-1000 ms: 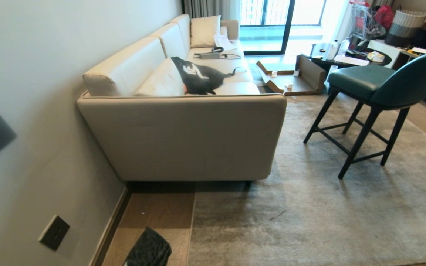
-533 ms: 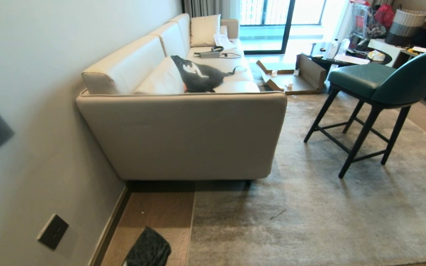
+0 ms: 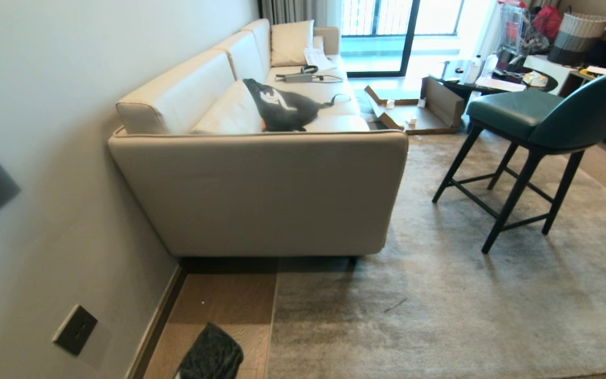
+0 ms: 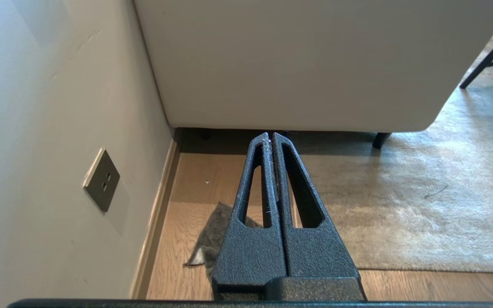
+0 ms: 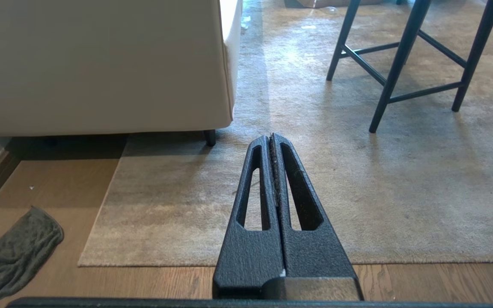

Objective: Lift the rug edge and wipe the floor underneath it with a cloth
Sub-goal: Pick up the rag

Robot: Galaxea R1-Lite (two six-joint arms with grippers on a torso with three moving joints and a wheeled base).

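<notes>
A strip of wood floor (image 3: 229, 305) runs between the wall (image 3: 45, 158) and the rug edge (image 3: 272, 326). The cloth (image 3: 211, 355) lies in it; the sofa (image 3: 261, 195) blocks its far end. A chair (image 3: 534, 137) stands on the rug.

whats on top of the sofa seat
A black bag with white markings, a pale cushion, papers and a corded device lie on the sofa. The bag hides anything beneath it.

- Rug edge (image 5: 101, 214): grey-beige, darker mottled streaks.
- Floor (image 3: 224, 305): light brown wood grain.
- Cloth (image 5: 17, 248): dark grey.
- Sofa (image 3: 261, 195): cream.
- Chair (image 3: 545, 121): dark green seat, black legs.
- Backpack (image 3: 282, 108): black, white markings.
- Left end effector (image 4: 271, 139): textured black.
</notes>
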